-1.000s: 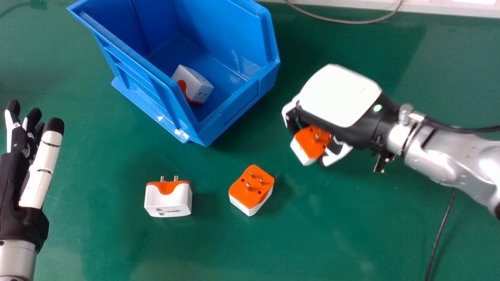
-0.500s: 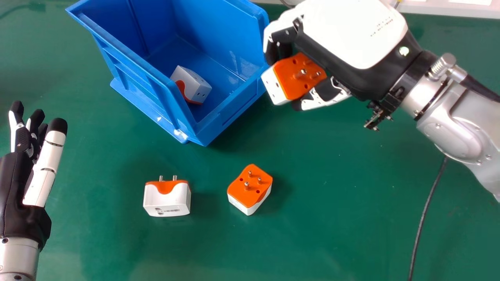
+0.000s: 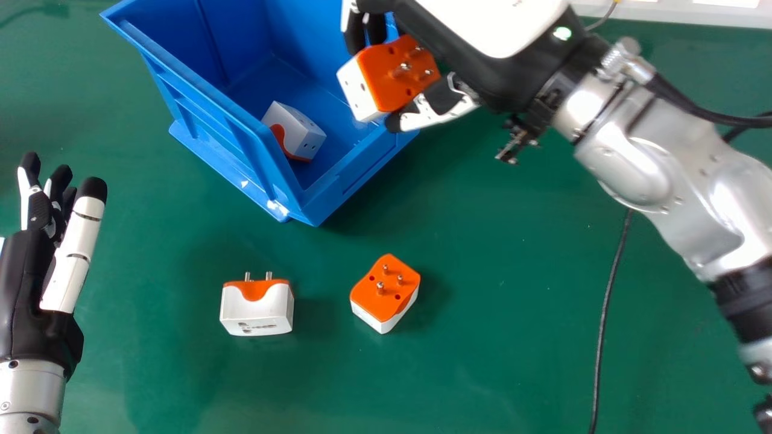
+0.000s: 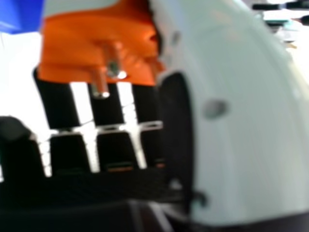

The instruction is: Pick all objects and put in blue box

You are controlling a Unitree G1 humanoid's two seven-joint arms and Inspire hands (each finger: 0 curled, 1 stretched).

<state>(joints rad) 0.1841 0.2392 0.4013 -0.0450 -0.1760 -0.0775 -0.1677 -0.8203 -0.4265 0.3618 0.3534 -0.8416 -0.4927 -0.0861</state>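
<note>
My right hand (image 3: 482,54) is over the right side of the blue box (image 3: 211,120) in the head view, curled round an orange and white plug adapter (image 3: 395,75). In the right hand view my right hand (image 4: 236,121) grips the adapter (image 4: 96,43), pins showing. Inside the box lies a white adapter with an orange edge (image 3: 295,131). On the green table, one adapter (image 3: 258,310) has its pins pointing away, and another (image 3: 385,293) rests pins up to its right. My left hand (image 3: 39,289) is at the left edge, fingers straight.
A black cable (image 3: 605,313) runs down the right part of the green table (image 3: 482,361), below my right forearm. A pale ledge (image 3: 675,13) borders the table's far edge.
My right hand has carried its adapter up and to the left, from beside the box to over its right side. My left hand has shifted slightly right.
</note>
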